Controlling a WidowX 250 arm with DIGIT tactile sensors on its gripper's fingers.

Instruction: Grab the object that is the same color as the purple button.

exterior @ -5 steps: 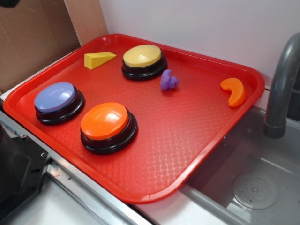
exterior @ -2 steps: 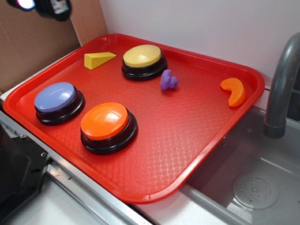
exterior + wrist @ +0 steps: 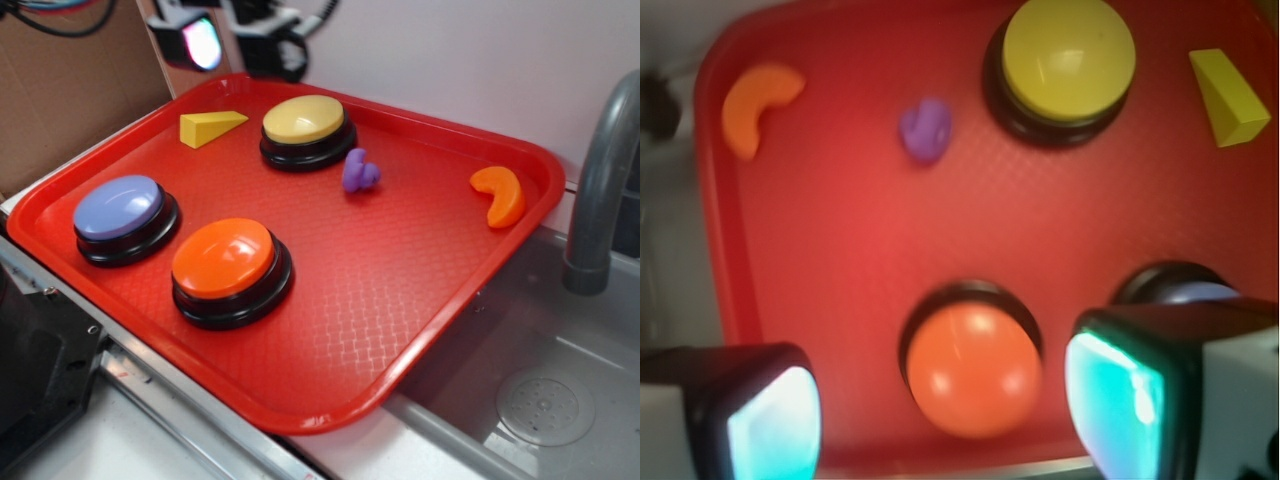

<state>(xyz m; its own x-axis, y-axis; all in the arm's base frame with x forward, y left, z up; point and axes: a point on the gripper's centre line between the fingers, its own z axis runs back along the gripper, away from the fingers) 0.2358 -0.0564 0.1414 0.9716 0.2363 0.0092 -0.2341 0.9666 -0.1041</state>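
Buttons number three on your red tray [image 3: 420, 300]: one purple button [image 3: 118, 208], one orange button [image 3: 222, 258], one yellow button [image 3: 303, 119]. You also have three small toys: one purple grape-like object [image 3: 358, 172], one orange crescent [image 3: 500, 194], one yellow wedge [image 3: 210, 126]. Your pincer [image 3: 940, 400] hangs above the tray's back corner, its two pads [image 3: 770, 420] spread wide with nothing between them. From the wrist view, the orange button sits directly between the pads, the purple button peeks out behind the right pad, and the purple object lies well ahead, just beside the yellow button.
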